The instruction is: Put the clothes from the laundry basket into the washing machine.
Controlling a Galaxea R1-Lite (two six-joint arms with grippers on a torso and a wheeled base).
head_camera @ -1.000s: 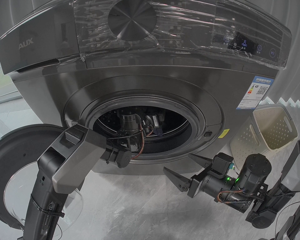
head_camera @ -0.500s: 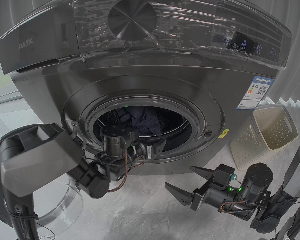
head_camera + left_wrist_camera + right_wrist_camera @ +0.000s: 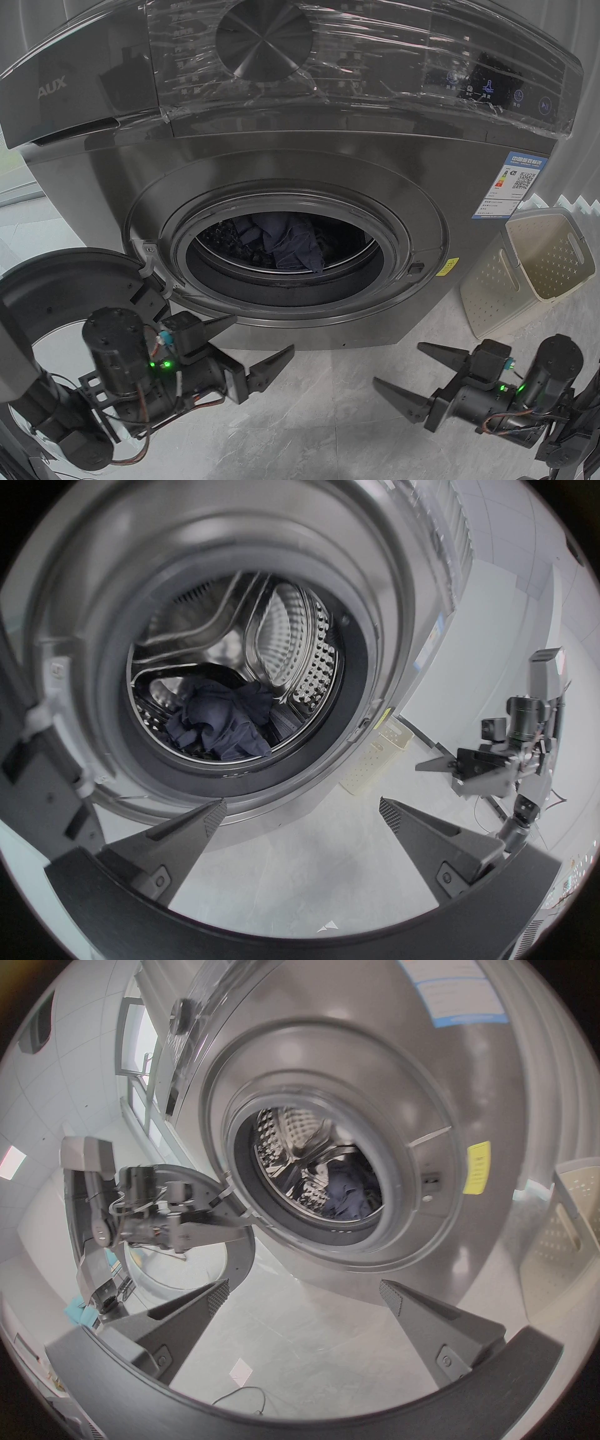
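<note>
One blue label (image 3: 509, 184), yellow sticker (image 3: 447, 267), washing machine (image 3: 281, 156)

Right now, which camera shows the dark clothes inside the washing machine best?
The left wrist view: it looks straight into the drum, with the whole heap of dark clothes in sight. The head view sees them from above, their upper part behind the door rim; the right wrist view catches a small slanted patch.

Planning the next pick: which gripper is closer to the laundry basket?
The right gripper, open, close to the cream laundry basket; the left gripper hangs by the open door on the washing machine's other side.
</note>
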